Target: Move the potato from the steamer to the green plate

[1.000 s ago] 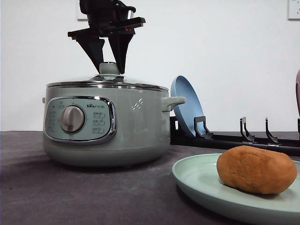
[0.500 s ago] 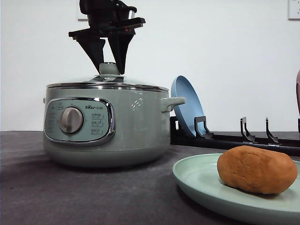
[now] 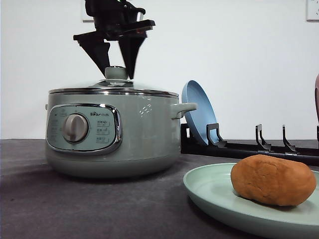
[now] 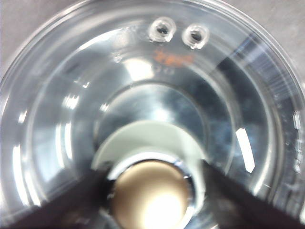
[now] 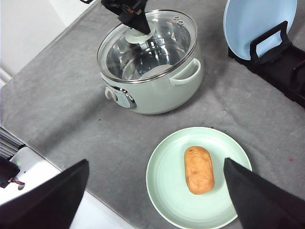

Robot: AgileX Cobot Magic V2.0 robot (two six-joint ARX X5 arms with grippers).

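The orange-brown potato (image 3: 272, 180) (image 5: 198, 169) lies on the pale green plate (image 3: 209, 186) (image 5: 167, 191), which sits right of the steamer. The sage-green steamer (image 3: 144, 139) (image 5: 157, 95) stands with its glass lid (image 4: 143, 95) on. My left gripper (image 3: 118, 74) (image 5: 136, 19) hangs over the lid, open, its fingers (image 4: 71, 205) on either side of the lid knob (image 3: 116, 72) (image 4: 150, 191) with small gaps. High above the plate, my right gripper (image 5: 156, 161) is open and holds nothing.
A blue plate (image 3: 197, 112) (image 5: 252, 24) leans in a black dish rack (image 3: 249, 148) (image 5: 286, 76) behind the steamer, to the right. A grey cloth (image 5: 71, 109) covers the table. The table's front edge (image 5: 71, 167) runs close by the green plate.
The steamer's panel has shifted a few pixels to the left. The left gripper's fingers have eased slightly apart at the knob. Potato and green plate have not moved.
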